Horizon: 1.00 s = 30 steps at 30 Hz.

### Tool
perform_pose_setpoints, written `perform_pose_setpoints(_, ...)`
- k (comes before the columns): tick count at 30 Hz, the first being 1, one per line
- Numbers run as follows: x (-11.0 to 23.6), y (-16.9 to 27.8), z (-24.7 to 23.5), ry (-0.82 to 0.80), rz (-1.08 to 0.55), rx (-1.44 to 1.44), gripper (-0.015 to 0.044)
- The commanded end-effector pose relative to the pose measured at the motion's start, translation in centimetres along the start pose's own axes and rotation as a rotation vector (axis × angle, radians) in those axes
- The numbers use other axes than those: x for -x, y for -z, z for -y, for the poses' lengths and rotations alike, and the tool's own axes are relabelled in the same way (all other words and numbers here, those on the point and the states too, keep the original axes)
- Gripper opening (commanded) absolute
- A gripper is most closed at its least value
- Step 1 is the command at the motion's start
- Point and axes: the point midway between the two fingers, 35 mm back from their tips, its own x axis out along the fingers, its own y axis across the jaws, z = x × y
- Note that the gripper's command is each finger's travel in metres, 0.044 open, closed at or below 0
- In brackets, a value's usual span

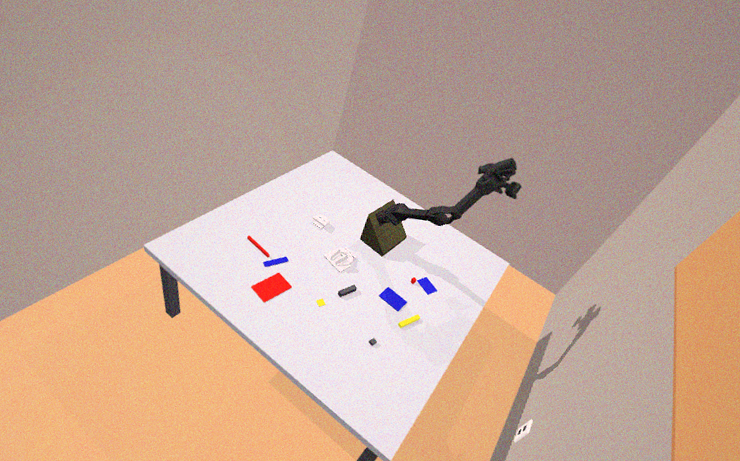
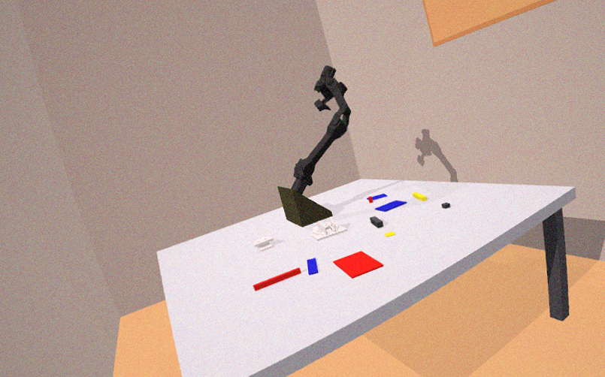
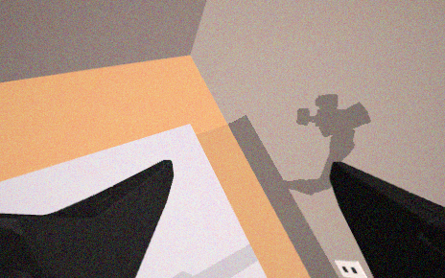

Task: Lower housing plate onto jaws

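Note:
The white base plate (image 1: 329, 262) (image 2: 322, 235) lies on the table in front of the arm's foot. Raised white pieces, seemingly the jaws, stand on it; their exact fit is too small to tell. A separate small white part (image 1: 320, 222) (image 2: 264, 243), seemingly the housing plate, rests on the table apart from the base, to its left in the top and exterior views. My gripper (image 1: 499, 179) (image 2: 329, 92) (image 3: 249, 169) is open and empty, raised high above the table and well away from both white parts. Neither white part shows in the wrist view.
The table (image 1: 210, 235) (image 2: 213, 329) (image 3: 168, 144) also bears a red bar (image 1: 258, 246) (image 2: 276, 278), a red sheet (image 1: 270, 287) (image 2: 358, 264), a black block (image 1: 347, 290) (image 2: 376, 222), a yellow bar (image 1: 409, 320) (image 2: 419, 196) and several blue pieces.

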Motion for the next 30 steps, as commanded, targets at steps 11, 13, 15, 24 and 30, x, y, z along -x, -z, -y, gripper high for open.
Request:
perform_pose_setpoints(11, 1.6, -3.7, -5.1, -0.13, 0.151, -0.03, 0.044)
perform_pose_setpoints(13, 2.2, -4.5, -6.5, -0.162, 0.18, -0.042, 0.044)
perform_pose_setpoints(15, 2.8, -5.4, -7.8, -0.196, 0.208, -0.054, 0.044)
perform_pose_setpoints(24, 5.3, -8.0, -13.0, -0.341, 0.316, -0.065, 0.044)
perform_pose_setpoints(30, 7.9, -9.6, -17.1, -0.458, 0.386, -0.062, 0.044)
